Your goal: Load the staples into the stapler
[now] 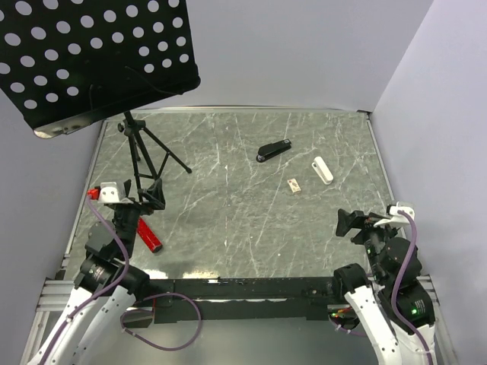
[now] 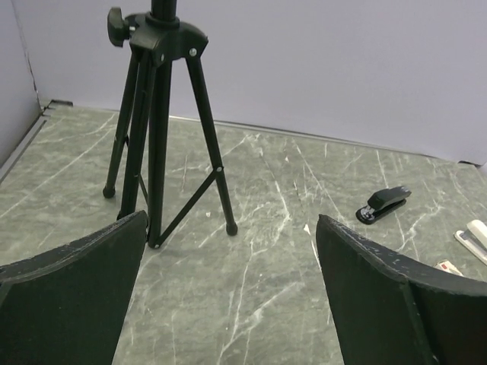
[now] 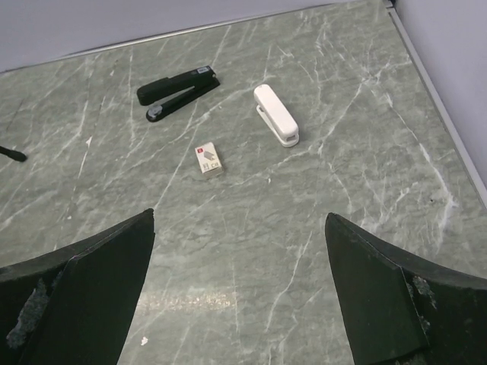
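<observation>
Left claw (image 2: 230, 228), right claw (image 3: 239, 228) wide (empty)

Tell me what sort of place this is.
Probably a robot lab test cell: marble-patterned table boxed in by plain walls, left arm and right arm mounted at its near edge, a black stapler laid out.

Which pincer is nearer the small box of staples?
Right. The right pincer hovers just near-right of the box of staples; the left pincer is far to its left, beside the tripod.
</observation>
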Action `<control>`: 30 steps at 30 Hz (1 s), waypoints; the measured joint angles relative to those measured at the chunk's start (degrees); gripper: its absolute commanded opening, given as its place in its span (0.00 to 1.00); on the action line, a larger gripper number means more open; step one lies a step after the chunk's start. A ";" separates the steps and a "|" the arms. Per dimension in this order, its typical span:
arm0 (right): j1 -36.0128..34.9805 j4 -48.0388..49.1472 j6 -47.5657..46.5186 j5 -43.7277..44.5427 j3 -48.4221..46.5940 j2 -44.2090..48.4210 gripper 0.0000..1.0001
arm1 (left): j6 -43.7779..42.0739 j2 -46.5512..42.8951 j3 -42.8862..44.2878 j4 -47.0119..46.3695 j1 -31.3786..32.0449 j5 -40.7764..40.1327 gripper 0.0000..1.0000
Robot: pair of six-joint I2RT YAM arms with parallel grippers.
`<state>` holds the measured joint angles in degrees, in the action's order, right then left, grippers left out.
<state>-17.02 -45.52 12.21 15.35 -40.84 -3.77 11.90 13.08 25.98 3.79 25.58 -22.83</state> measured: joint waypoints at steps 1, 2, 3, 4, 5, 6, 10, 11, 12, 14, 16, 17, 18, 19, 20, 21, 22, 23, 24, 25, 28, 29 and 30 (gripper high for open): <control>0.00 0.00 -0.04 0.00 -0.04 -0.17 1.00 | 0.15 0.37 0.04 0.07 0.00 -0.04 0.97; 0.00 0.00 -0.04 0.02 -0.20 -0.59 1.00 | 0.57 0.90 0.09 0.20 0.00 -0.11 0.97; 0.00 0.00 -0.02 0.00 -0.46 -1.16 1.00 | 0.92 1.09 0.09 0.24 0.00 -0.11 0.97; 0.00 0.09 -0.04 -0.28 -0.81 -1.86 1.00 | 1.18 1.40 0.09 0.28 0.00 -0.02 0.97; 0.00 0.31 -0.09 -0.85 -1.40 -2.97 1.00 | 1.53 1.81 0.15 0.42 0.00 0.04 0.97; 0.00 0.76 -0.11 -1.70 -1.81 -3.85 1.00 | 1.95 2.25 0.24 0.46 0.00 0.20 0.97; 0.00 4.81 0.24 -6.67 -3.32 -9.53 1.00 | 3.67 5.09 1.70 1.53 0.00 1.64 0.97; 0.00 5.95 0.81 -7.48 -3.41 -11.52 1.00 | 4.17 6.01 2.29 1.81 0.00 2.01 0.97; 0.00 6.91 1.68 -7.85 -3.48 -13.73 1.00 | 4.59 6.78 2.82 2.05 0.00 2.29 0.97; 0.00 8.15 2.97 -8.39 -3.52 -18.34 1.00 | 5.79 7.98 3.82 3.04 0.00 2.84 0.97; 0.00 9.03 4.15 -9.05 -4.00 -24.50 1.00 | 6.71 8.81 4.31 3.78 0.00 3.58 0.97; 0.00 9.35 4.79 -9.38 -4.46 -27.89 1.00 | 7.21 9.20 4.48 4.28 0.00 3.98 0.97; 0.00 9.53 5.38 -9.49 -5.01 -31.36 1.00 | 7.48 9.53 4.52 4.68 0.00 4.37 0.97; 0.00 9.53 5.99 -9.64 -5.68 -35.12 1.00 | 7.76 9.94 4.55 5.09 0.00 4.98 0.97; 0.00 9.42 6.45 -9.75 -6.67 -38.91 1.00 | 7.93 10.29 4.55 5.46 0.00 5.29 0.97; 0.00 9.29 6.84 -9.86 -8.15 -42.95 1.00 | 7.96 10.54 4.55 5.73 0.00 5.68 0.97; 0.00 9.35 6.97 -9.94 -9.18 -45.86 1.00 | 7.98 10.75 4.55 5.81 0.00 6.03 0.97; 0.00 9.31 7.10 -10.10 -10.67 -50.05 1.00 | 7.98 10.93 4.55 5.84 0.00 6.38 0.97; 0.00 9.31 7.06 -10.27 -12.04 -53.83 1.00 | 7.96 11.04 4.55 5.86 0.00 6.69 0.97; 0.02 9.27 7.04 -10.29 -13.53 -57.72 1.00 | 7.96 11.17 4.55 5.84 0.00 7.15 0.97; 0.17 9.07 6.21 -10.69 -17.90 -67.87 1.00 | 7.96 11.61 4.55 5.70 -0.02 8.46 0.97; 0.26 8.76 5.88 -11.08 -19.61 -70.90 1.00 | 7.96 11.82 4.55 5.70 -0.07 8.72 0.97; 0.37 8.63 5.46 -11.69 -21.24 -73.57 1.00 | 7.96 12.09 4.55 5.73 -0.13 9.07 0.97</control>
<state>-16.64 -36.88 17.67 3.66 -62.08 -77.34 19.86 25.17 30.52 9.52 25.45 -13.76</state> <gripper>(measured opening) 0.996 0.969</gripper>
